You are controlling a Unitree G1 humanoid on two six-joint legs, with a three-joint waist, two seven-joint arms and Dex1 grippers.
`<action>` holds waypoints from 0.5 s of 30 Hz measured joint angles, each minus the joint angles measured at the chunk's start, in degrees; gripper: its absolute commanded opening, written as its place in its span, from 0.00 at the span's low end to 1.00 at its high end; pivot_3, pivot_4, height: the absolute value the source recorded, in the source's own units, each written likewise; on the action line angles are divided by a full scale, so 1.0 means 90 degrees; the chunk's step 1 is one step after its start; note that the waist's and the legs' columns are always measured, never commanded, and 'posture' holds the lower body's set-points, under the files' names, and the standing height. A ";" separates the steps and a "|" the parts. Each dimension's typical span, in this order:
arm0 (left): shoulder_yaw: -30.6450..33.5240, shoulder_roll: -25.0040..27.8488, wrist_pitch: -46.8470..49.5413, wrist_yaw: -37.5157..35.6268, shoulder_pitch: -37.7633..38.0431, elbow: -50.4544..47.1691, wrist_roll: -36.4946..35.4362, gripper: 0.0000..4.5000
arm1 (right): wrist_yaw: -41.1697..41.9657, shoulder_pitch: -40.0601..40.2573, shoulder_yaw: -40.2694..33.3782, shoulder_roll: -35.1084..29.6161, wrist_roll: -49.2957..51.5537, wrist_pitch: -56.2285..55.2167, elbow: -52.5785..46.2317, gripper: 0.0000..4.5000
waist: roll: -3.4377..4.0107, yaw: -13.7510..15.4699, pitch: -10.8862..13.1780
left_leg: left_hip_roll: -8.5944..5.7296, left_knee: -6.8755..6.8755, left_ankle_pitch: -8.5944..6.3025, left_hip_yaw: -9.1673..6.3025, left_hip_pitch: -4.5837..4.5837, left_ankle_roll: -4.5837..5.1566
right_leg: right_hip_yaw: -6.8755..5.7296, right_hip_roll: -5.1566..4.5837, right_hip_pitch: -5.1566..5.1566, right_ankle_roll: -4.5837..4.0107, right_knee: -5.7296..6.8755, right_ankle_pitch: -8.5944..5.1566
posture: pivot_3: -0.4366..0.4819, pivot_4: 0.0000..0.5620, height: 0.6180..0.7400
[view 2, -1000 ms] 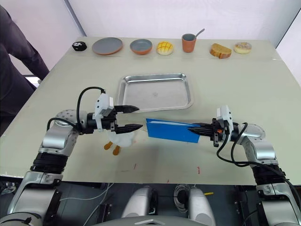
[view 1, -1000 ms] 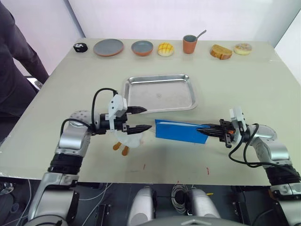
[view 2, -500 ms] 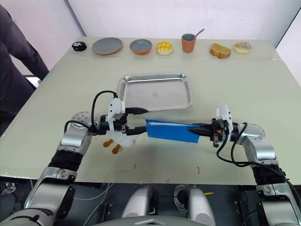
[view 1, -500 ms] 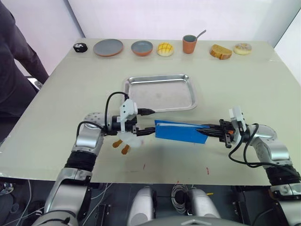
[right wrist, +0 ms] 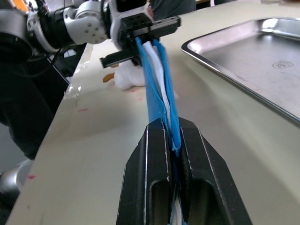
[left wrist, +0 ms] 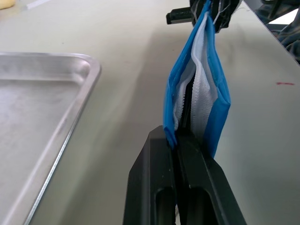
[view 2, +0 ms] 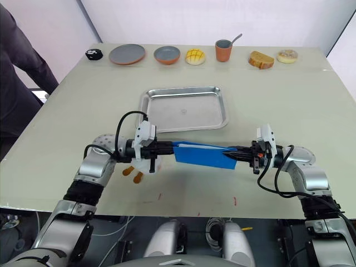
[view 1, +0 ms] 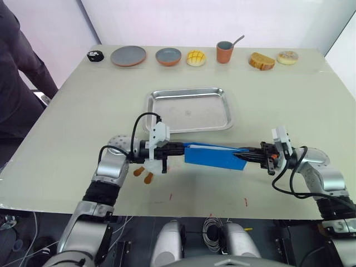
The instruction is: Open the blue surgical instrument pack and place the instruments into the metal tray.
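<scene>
A big pale green surface is filling the room's middle. A white wall is standing behind it. Dark floor with cables is showing below.

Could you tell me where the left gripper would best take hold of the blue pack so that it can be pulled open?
On one layer at the pack's left end, coming in along its length. The blue surgical instrument pack hangs edge-up between the left gripper and the right gripper, each shut on an end. The left wrist view shows blue outer layers parting from a white inner layer there, so a single flap could probably be peeled.
</scene>
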 measured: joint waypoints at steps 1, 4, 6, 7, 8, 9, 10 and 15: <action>0.0009 0.0058 0.0143 0.0033 0.0159 -0.0250 -0.0047 0.00 | -0.0017 0.0082 -0.0003 -0.0029 0.0024 0.0079 -0.0136 0.00 | 0.0000 0.0002 0.0000 | 0.0000 0.0000 0.0000 0.0000 -0.0001 0.0000 | 0.0000 0.0000 -0.0001 0.0000 0.0000 0.0000 | 0.48 0.27 1.00; 0.0014 0.0206 0.0431 0.0137 0.0636 -0.0915 -0.0190 0.00 | -0.0013 0.0379 0.0003 -0.0145 0.0084 0.0201 -0.0543 0.00 | 0.0000 0.0003 0.0000 | 0.0000 -0.0001 0.0000 -0.0002 0.0000 0.0001 | 0.0000 0.0000 0.0000 0.0000 0.0000 0.0000 | 0.48 0.27 1.00; 0.0019 0.0258 0.0516 0.0178 0.0783 -0.1117 -0.0244 0.00 | -0.0014 0.0464 0.0005 -0.0187 0.0095 0.0224 -0.0670 0.00 | 0.0000 0.0004 0.0000 | 0.0000 0.0000 0.0000 -0.0001 0.0001 0.0001 | 0.0000 0.0000 0.0000 0.0000 0.0000 0.0000 | 0.48 0.27 1.00; 0.0027 0.0322 0.0599 0.0270 0.0983 -0.1379 -0.0286 0.00 | -0.0018 0.0555 0.0005 -0.0209 0.0102 0.0252 -0.0779 0.00 | 0.0000 -0.0002 0.0000 | 0.0000 -0.0001 -0.0001 -0.0001 0.0002 0.0001 | 0.0002 0.0000 0.0000 0.0000 0.0001 0.0000 | 0.48 0.27 1.00; 0.0045 0.0352 0.0652 0.0311 0.1085 -0.1516 -0.0322 0.00 | -0.0029 0.0605 0.0003 -0.0211 0.0118 0.0263 -0.0834 0.00 | -0.0001 -0.0001 0.0000 | 0.0000 -0.0001 -0.0001 -0.0002 0.0002 0.0001 | 0.0002 0.0001 0.0000 0.0000 0.0000 0.0000 | 0.48 0.27 1.00; 0.0049 0.0376 0.0701 0.0359 0.1147 -0.1594 -0.0338 0.00 | -0.0048 0.0627 0.0004 -0.0212 0.0116 0.0266 -0.0870 0.00 | 0.0000 0.0000 0.0000 | 0.0000 -0.0001 -0.0001 -0.0002 0.0003 0.0001 | 0.0002 0.0001 0.0000 0.0000 0.0001 0.0000 | 0.48 0.27 1.00; 0.0050 0.0390 0.0718 0.0409 0.1198 -0.1663 -0.0342 0.00 | -0.0061 0.0630 0.0005 -0.0211 0.0105 0.0260 -0.0871 0.00 | -0.0001 0.0001 0.0001 | 0.0000 -0.0001 0.0000 -0.0002 0.0002 0.0001 | 0.0002 0.0001 0.0000 0.0000 0.0000 0.0000 | 0.48 0.27 1.00; 0.0048 0.0395 0.0533 0.0565 0.1386 -0.1760 -0.0365 0.00 | -0.0076 0.0624 0.0038 -0.0211 -0.0099 -0.0113 -0.0854 0.00 | -0.0001 0.0009 0.0000 | 0.0000 -0.0001 -0.0001 -0.0001 0.0003 0.0001 | 0.0002 0.0001 0.0000 0.0000 -0.0001 0.0000 | 0.48 0.27 1.00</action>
